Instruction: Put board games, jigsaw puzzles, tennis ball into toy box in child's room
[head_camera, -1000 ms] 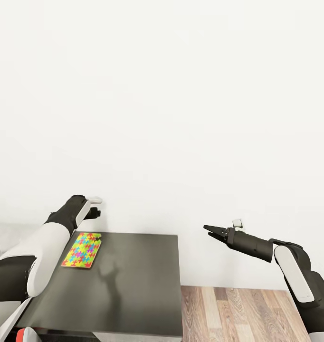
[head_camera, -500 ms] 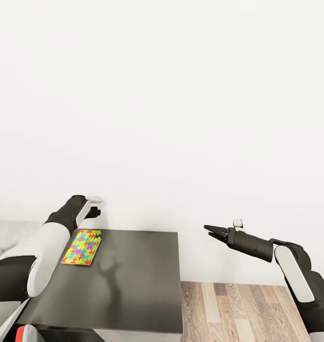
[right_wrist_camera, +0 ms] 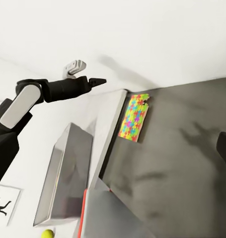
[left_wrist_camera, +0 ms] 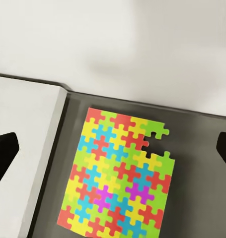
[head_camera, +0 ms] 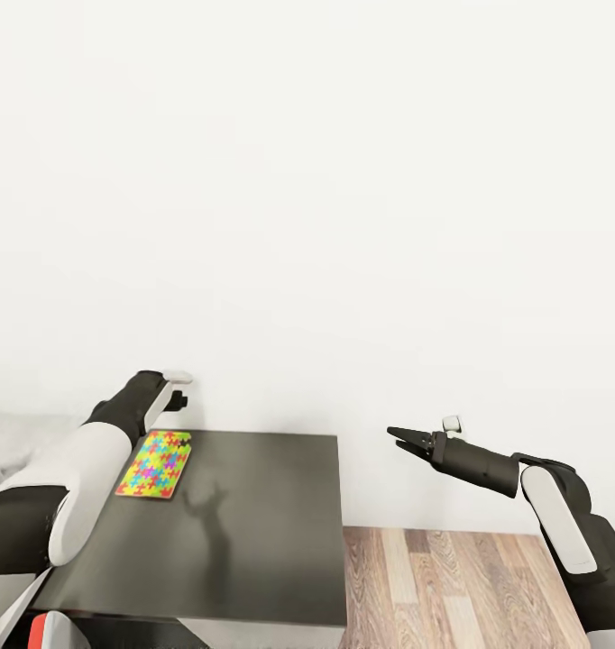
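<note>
Risk of the thin jigsaw puzzle (head_camera: pixel 155 464) sliding on the table (head_camera: pixel 253 532) instead of lifting is likely, as it lies flat below the left gripper (right_wrist_camera: pixel 95 81), fingers spread and empty.

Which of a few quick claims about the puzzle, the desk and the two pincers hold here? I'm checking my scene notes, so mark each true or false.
1. The jigsaw puzzle lies flat on the dark-grey wing of the table. True.
2. The left pincer is shut on the puzzle. False: it hangs above the puzzle, holding nothing.
3. The puzzle has a gap at one corner. True.
4. The right pincer hovers over the dark wing. False: it is beyond the wing's edge, above the wood floor.
5. The tennis ball rests on the puzzle. False: it sits far from it.
</note>
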{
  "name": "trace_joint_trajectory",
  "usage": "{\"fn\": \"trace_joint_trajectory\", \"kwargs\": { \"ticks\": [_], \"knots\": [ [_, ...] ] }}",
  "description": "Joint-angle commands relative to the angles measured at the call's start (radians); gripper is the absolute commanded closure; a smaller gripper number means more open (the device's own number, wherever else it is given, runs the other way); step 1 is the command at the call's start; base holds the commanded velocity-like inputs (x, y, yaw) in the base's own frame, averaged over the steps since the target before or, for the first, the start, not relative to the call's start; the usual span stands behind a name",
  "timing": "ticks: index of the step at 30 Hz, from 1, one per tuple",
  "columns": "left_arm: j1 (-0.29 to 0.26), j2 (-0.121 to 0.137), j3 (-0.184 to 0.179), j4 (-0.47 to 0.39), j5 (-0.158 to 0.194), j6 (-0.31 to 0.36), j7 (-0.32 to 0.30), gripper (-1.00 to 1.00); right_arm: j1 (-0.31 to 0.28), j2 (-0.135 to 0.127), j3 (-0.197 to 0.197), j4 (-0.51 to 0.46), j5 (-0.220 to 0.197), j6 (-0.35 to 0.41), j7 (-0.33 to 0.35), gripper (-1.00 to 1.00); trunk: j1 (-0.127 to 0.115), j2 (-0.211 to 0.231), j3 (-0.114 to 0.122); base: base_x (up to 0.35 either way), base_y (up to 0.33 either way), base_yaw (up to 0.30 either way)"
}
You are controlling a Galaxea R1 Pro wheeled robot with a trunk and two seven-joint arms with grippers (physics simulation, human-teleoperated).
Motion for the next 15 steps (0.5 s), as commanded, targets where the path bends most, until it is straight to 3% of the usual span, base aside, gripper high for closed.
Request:
{"fn": "trace_joint_trajectory", "kwargs": {
  "ticks": [1, 8, 11, 15],
  "knots": [
    [-0.001, 0.0, -0.004, -0.001, 0.0, 0.002, 0.002, -1.0, -0.001, 0.0, -0.001, 0.0, 0.004, 0.005, 0.006, -1.0, 0.001, -0.002, -0.004, 0.0, 0.0, 0.0],
    [-0.001, 0.003, 0.002, 0.001, 0.001, -0.006, -0.008, -1.0, -0.001, 0.0, -0.001, 0.002, 0.006, 0.005, 0.006, -1.0, 0.001, -0.002, -0.015, 0.0, 0.0, 0.0],
    [-0.001, 0.024, 0.008, 0.006, 0.006, -0.005, -0.027, -1.0, -0.001, 0.0, -0.002, 0.003, 0.006, 0.005, 0.006, -1.0, 0.001, -0.002, -0.02, 0.0, 0.0, 0.0],
    [-0.001, 0.063, 0.011, 0.016, 0.009, -0.003, -0.153, -1.0, -0.001, 0.0, -0.003, 0.006, 0.006, 0.005, 0.006, -1.0, 0.001, -0.002, -0.027, 0.0, 0.0, 0.0]
  ]
}}
